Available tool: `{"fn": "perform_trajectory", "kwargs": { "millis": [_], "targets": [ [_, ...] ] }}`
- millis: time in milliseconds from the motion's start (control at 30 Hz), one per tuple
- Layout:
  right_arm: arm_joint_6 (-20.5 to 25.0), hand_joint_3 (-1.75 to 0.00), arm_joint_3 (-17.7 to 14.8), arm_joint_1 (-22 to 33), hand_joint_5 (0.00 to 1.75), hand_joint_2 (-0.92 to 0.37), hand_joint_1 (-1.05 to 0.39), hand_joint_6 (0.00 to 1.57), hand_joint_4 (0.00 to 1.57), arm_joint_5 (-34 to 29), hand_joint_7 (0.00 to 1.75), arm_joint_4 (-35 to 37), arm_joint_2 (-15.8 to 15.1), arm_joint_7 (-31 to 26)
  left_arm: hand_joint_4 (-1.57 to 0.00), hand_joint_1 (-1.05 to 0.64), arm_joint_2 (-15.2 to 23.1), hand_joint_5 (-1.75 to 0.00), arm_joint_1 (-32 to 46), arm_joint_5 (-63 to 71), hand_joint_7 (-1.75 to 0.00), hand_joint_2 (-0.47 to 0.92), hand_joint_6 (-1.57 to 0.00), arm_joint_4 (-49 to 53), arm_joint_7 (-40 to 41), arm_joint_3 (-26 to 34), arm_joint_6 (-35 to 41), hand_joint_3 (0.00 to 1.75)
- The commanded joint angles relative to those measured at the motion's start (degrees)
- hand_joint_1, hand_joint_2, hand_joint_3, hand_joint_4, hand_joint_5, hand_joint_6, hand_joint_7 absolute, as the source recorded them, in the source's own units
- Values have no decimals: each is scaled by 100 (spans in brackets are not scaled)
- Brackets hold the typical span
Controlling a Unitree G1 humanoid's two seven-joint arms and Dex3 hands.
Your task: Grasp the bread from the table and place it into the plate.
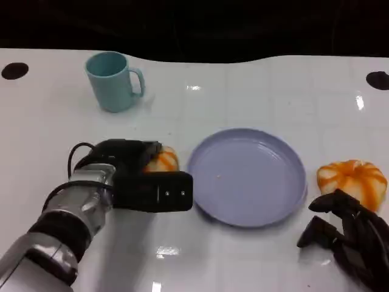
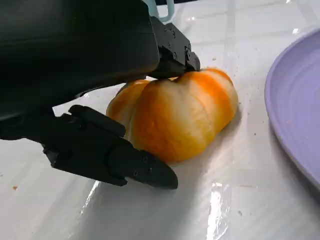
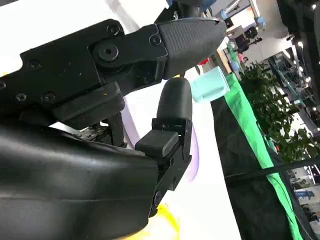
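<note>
On the white worktop (image 1: 255,85): lilac plate (image 1: 247,176) at centre, bare. Just left of the plate's rim, a bread (image 1: 161,160), orange-striped, resting on the worktop and mostly hidden under the left robot hand (image 1: 141,176). In the left wrist view, bread (image 2: 175,120) seen close, with one finger (image 2: 172,50) at its top and another finger (image 2: 115,155) lying low against its near side, tip on the worktop; left robot hand (image 2: 95,95) still closing around the bread, bread not lifted. Plate edge (image 2: 295,110) near the bread there, not touching it. Second bread (image 1: 352,180) right of the plate, well apart from the first, lying free on the worktop. Right robot hand (image 1: 352,234) at the lower right, just in front of that second bread, fingers spread and holding nothing; in the right wrist view its fingers (image 3: 172,125) likewise apart around no object. Teal mug (image 1: 112,81) upright at the far left of the worktop, handle turned toward the plate side, well away from both hands. Two dark round marks (image 1: 14,70) at the worktop's far corners.
</note>
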Motion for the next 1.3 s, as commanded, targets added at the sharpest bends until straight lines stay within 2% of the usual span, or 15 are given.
{"fn": "perform_trajectory", "kwargs": {
  "millis": [33,100,133,167,233,267,400,467,533,600,633,700,800,1033,1300],
  "targets": [
    [34,-21,-47,52,150,-92,-55,60,67,15,121,64,-91,0,-77,-29,20,-47,-93,-134,-14,92,-85,448,659,32,-292,11],
    [-3,-21,-44,47,149,-92,-55,60,68,-3,121,86,-100,7,-89,-30,26,-61,-98,-117,-15,92,-103,582,1021,-7,-407,13],
    [14,-22,-40,46,149,-92,-55,60,68,-9,120,81,-107,-3,-84,-29,37,-128,-93,-55,-76,92,-93,626,1229,-65,-415,26],
    [25,-22,-37,46,149,-92,-55,60,68,-14,120,78,-112,-11,-83,-28,44,-151,-94,-12,-122,92,-76,666,1381,-111,-422,33],
    [32,-23,-33,47,150,-92,-55,60,68,-21,120,72,-115,-25,-82,-28,44,-170,-109,12,-162,92,-62,727,1516,-166,-428,39],
    [47,-23,-34,45,150,-92,-55,61,68,-13,120,71,-119,-16,-82,-28,52,-172,-124,20,-167,92,-60,718,1574,-190,-393,39],
    [42,-22,-36,34,151,-92,-55,61,68,0,121,94,-133,20,-75,-28,88,-174,-103,-70,-162,92,-53,625,1811,-158,-400,34],
    [-2,-22,-40,17,152,-92,-54,60,68,-2,121,136,-138,44,-78,-20,110,-175,8,-358,-172,91,-52,489,2077,112,-644,42],
    [-20,-22,-41,7,155,-92,-55,60,67,-5,123,155,-137,50,-81,-16,114,-175,67,-528,-174,80,-55,447,2205,267,-814,61],
    [-39,-22,-51,-7,156,-92,-55,60,66,0,124,193,-138,61,-82,-15,83,-175,96,-732,-174,77,-55,421,2290,448,-928,66],
    [-51,-22,-57,-16,155,-92,-55,59,66,4,123,218,-139,69,-85,-18,59,-175,112,-867,-175,74,-59,402,2336,570,-990,80],
    [-89,-21,-49,-22,154,-92,-56,60,66,-48,122,243,-146,3,-88,-20,18,-175,131,-1065,-175,68,-62,347,2451,756,-1131,93],
    [-146,-21,-61,-52,153,-92,-56,60,66,-20,121,308,-136,50,-89,-19,6,-175,96,-1086,-175,63,-65,204,2489,769,-1235,103],
    [-164,-22,-43,-62,151,-92,-55,60,65,-36,120,324,-135,37,-90,-12,3,-175,71,-870,-175,54,-64,-257,2648,602,-1686,117],
    [-211,-22,-54,-76,150,-92,-55,60,66,-21,119,355,-121,51,-90,-13,-104,-175,-48,-712,-175,53,-66,-448,2610,418,-1957,121]
  ]
}}
